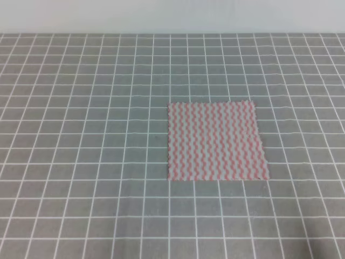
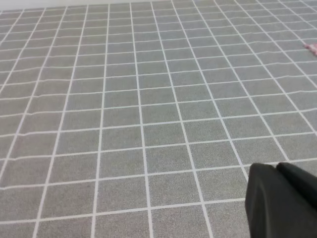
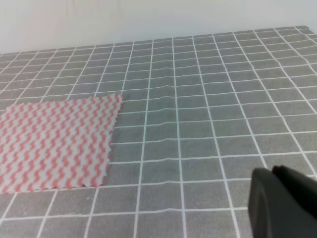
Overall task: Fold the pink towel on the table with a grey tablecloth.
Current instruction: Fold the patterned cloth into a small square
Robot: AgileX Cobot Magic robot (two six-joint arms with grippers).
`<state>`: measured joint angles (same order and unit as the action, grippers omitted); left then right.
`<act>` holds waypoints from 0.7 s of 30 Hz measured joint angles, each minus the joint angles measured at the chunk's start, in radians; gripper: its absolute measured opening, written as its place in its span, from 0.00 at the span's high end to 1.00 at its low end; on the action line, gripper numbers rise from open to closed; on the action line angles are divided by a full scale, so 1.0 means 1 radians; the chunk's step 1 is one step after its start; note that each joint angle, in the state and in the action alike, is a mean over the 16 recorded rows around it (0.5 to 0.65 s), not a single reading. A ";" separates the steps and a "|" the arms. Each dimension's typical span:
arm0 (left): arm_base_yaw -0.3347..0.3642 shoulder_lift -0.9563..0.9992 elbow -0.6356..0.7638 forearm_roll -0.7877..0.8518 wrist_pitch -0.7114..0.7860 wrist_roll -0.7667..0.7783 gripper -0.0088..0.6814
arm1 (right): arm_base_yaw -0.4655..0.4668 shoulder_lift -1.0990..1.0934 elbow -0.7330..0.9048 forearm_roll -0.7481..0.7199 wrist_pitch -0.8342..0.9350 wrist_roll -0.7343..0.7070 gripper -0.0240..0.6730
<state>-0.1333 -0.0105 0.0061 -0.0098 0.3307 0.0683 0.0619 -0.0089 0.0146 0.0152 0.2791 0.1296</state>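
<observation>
the towel (image 1: 215, 141) lies flat and unfolded on the tablecloth (image 1: 81, 162), right of centre in the high view, all four edges visible and slightly frayed. no fold has been made; the step in hand is judged to be the approach and first grasp.

procedure, as advised:
- approach a towel corner or edge low and shallow, so that only the thin towel is pinched and not the tablecloth under it.
- lift just enough to clear the surface, carry the held edge over to the opposite edge, and align the edges before release.
- the towel sits on the right arm's side; that arm is the better placed of the two.

view differences:
- the high view shows the whole towel but neither arm.
- the right wrist view shows the right gripper (image 3: 282, 203) as a dark body at lower right, well apart from the towel at left.
- the left wrist view shows the left gripper (image 2: 280, 201) over bare grid, with only a pink sliver at the far right edge.

finger state: close together for either gripper; the dark fingertips are visible.
</observation>
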 joint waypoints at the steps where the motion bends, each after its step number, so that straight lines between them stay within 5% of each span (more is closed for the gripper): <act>1: 0.000 0.001 -0.001 0.000 0.002 0.000 0.99 | 0.000 0.001 -0.001 0.000 0.001 0.000 0.99; 21: -0.001 -0.019 0.014 0.002 0.002 0.000 0.99 | 0.000 0.003 -0.005 -0.002 -0.002 0.000 0.99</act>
<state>-0.1347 -0.0294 0.0198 -0.0082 0.3326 0.0683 0.0621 -0.0060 0.0097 0.0133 0.2776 0.1295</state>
